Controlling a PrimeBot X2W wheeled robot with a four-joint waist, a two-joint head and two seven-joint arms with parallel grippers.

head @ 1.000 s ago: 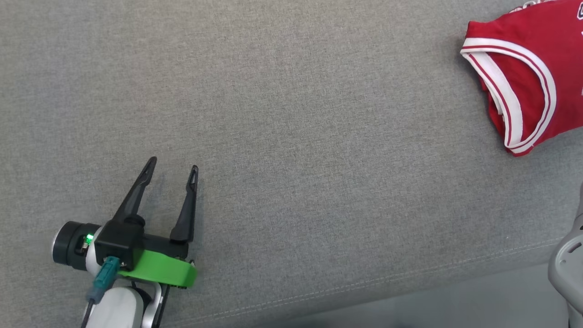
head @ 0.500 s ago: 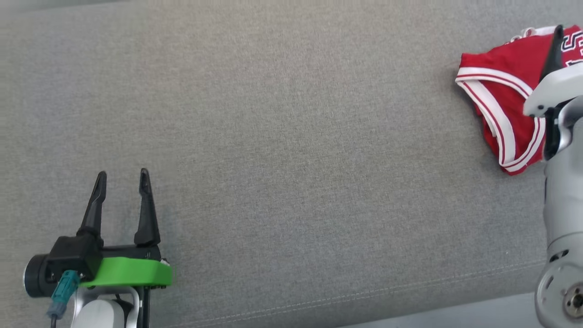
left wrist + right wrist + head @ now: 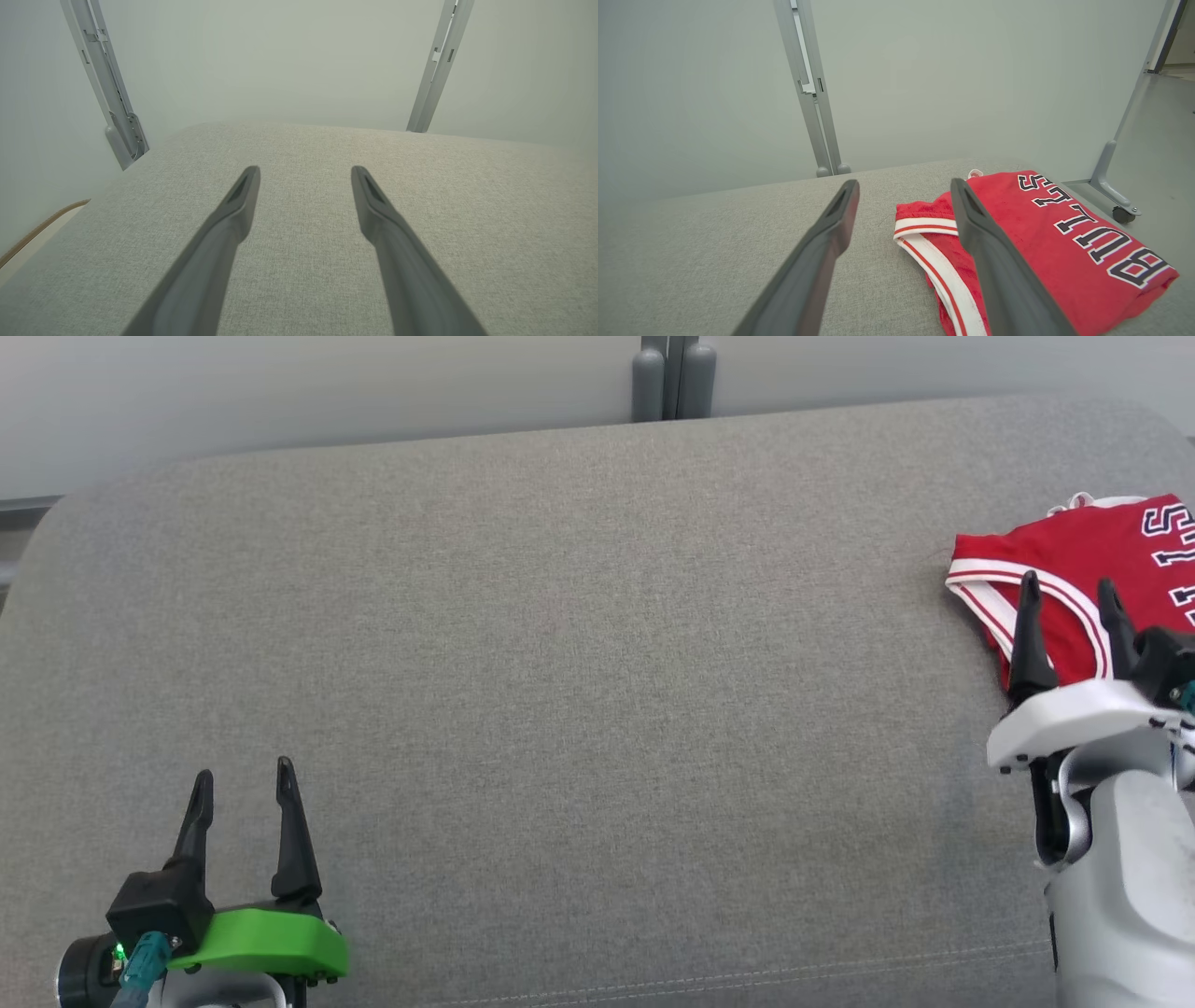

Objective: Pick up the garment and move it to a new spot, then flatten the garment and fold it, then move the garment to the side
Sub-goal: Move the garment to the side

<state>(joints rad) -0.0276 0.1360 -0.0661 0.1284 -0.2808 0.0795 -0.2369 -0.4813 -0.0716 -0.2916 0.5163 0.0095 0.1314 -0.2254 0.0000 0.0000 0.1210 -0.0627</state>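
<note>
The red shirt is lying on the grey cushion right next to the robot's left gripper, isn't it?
Not quite. The red shirt is lying on the grey cushion next to the right gripper. The left gripper is far away from it. The head view shows this.

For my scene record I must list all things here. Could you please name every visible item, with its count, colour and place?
garment: one, red jersey with white trim and black letters, lying at the right end of the cushion
cushion: one, grey fabric, spans the head view
wall: one, pale grey, behind the cushion
frame posts: two, grey, against the wall, one at the cushion's far edge and one at its far left corner
frame leg: one, grey with a dark caster, on the floor beyond the garment
left gripper: one, dark fingers on a green mount, lower left, open over bare cushion
right gripper: one, dark fingers on a white mount, right side, open at the garment's near edge; contact cannot be told
</note>
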